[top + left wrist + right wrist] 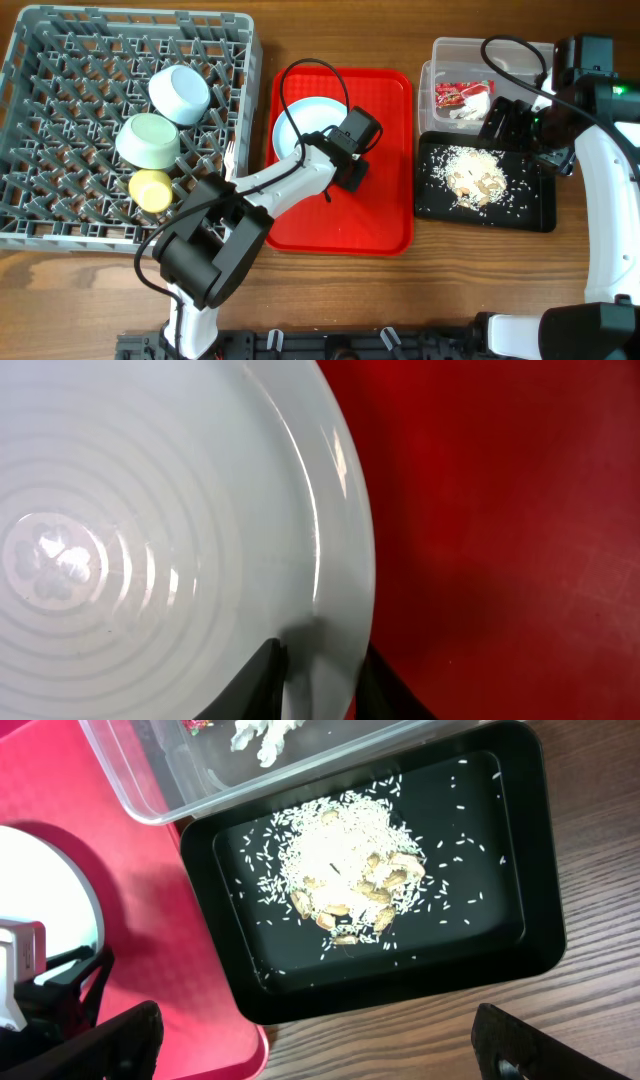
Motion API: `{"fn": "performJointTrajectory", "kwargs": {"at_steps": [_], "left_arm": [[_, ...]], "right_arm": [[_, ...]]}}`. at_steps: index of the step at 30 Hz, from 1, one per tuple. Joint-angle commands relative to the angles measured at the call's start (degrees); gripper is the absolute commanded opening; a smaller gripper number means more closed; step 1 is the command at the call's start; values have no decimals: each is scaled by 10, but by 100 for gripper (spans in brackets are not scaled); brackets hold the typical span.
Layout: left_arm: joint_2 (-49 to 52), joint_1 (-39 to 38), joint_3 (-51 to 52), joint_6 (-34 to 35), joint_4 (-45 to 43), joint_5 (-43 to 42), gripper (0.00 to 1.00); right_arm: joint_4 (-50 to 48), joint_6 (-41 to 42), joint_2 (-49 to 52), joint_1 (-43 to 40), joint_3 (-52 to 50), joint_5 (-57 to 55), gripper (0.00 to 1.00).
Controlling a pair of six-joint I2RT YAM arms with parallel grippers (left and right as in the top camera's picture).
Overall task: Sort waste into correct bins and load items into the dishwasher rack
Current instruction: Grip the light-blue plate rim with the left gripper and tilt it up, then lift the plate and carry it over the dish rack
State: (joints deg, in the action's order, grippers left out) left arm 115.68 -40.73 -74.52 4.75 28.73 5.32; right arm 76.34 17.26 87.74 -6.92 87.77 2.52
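Two arms rise from the bench's near edge. The left arm folds at its elbow close to that edge, then stretches away and rightward over the red tray at mid-bench, wrist tipped down at the plate's right rim. The left gripper straddles that rim, its fingers close together with the rim between them. Whether they pinch it firmly I cannot tell. The plate lies flat in the red tray's far left corner.

The right arm climbs along the bench's right edge and bends back leftward. The right gripper hangs with its fingers spread wide, holding nothing, above the black tray. Rice sits heaped in that tray's middle, with stray grains around it. Just beyond, toward the far right corner, the tub holds the wrapper and the napkin.

At the far left corner the rack carries the cup nearest, then the green bowl, then the blue bowl.
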Motion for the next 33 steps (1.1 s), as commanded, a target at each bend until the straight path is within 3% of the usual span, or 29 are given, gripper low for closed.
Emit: {"fn": "performJointTrajectory", "kwargs": {"at_steps": [1, 9, 14, 26, 33], "left_arm": [[37, 1, 18, 1, 9, 19, 15], [51, 0, 17, -1, 6, 25, 4], [29, 0, 16, -1, 7, 25, 4], [-150, 9, -6, 0, 41, 24, 4], [-266, 67, -6, 0, 43, 22, 4]], "right_arm": [[5, -8, -13, -1, 3, 0, 100], [5, -7, -13, -1, 3, 0, 100], [6, -7, -13, -1, 3, 0, 99], [7, -8, -13, -1, 3, 0, 100], [7, -7, -13, -1, 3, 0, 100]]}}
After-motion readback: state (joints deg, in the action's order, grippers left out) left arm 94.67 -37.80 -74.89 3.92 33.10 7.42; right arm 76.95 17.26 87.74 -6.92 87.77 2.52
